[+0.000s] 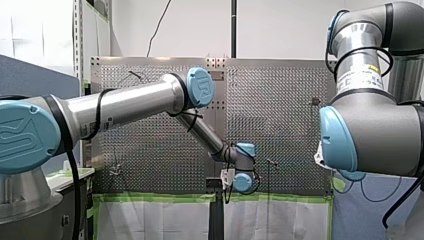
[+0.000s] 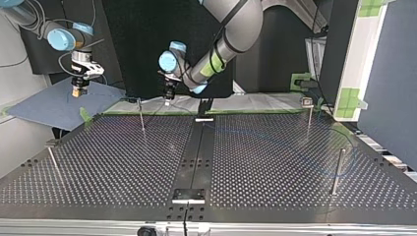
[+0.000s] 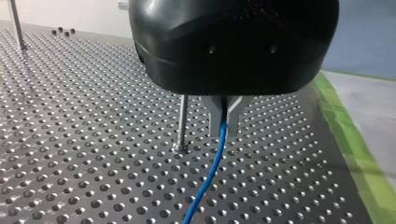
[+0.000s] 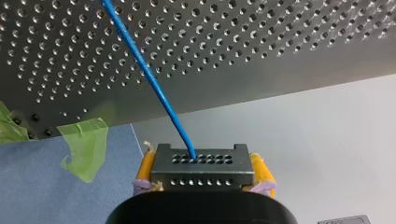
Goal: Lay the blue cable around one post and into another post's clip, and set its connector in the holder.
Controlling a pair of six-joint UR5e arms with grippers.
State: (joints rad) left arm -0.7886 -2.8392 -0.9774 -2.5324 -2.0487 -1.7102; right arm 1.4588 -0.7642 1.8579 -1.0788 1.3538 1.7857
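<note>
The blue cable point(image 3: 208, 175) runs out from between the metal fingers point(image 3: 235, 112) of my left pincer point(image 3: 224, 123), which is clamped on it, and trails down across the perforated tabletop point(image 3: 70, 140). A thin post point(image 3: 182, 121) stands just beside that pincer. The cable's other end enters the dark connector point(image 4: 201, 178), a block with two rows of small holes, held between the yellow pads point(image 4: 145, 168) of my right pincer point(image 4: 203, 167), which is closed on it. From there the cable stretches over the tabletop's edge. Under my right pincer lie a blue mat point(image 4: 51, 186) and a scrap of green tape point(image 4: 84, 144).

In the front view, the white sticker point(image 1: 361, 73) on my right arm carries print too small to read. The raised logo on my left arm's blue joint cap point(image 1: 200, 87) is not legible either.
</note>
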